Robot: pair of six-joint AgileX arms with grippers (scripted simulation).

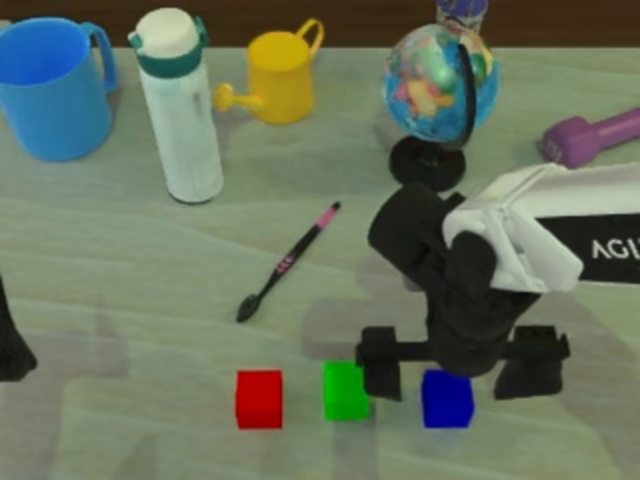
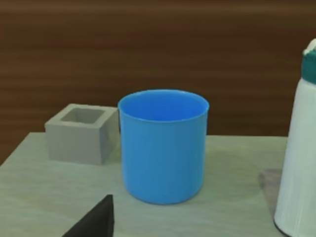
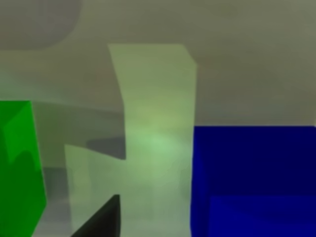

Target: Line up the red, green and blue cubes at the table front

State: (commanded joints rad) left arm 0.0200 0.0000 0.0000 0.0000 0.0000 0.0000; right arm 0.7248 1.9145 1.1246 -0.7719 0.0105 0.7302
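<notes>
Three matte cubes, red (image 1: pixel 259 398), green (image 1: pixel 345 390), blue (image 1: pixel 446 398), line the wood-grained table (image 1: pixel 150 300).

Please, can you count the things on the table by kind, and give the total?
Cubes: 3, red cube, green cube, blue cube
Mug: 1
Bottle: 1
Watering can: 1
Globe: 1
Dumbbell: 1
Brush: 1
Grey hollow block: 1
Purple-blue object behind the globe: 1
Total: 11
</notes>
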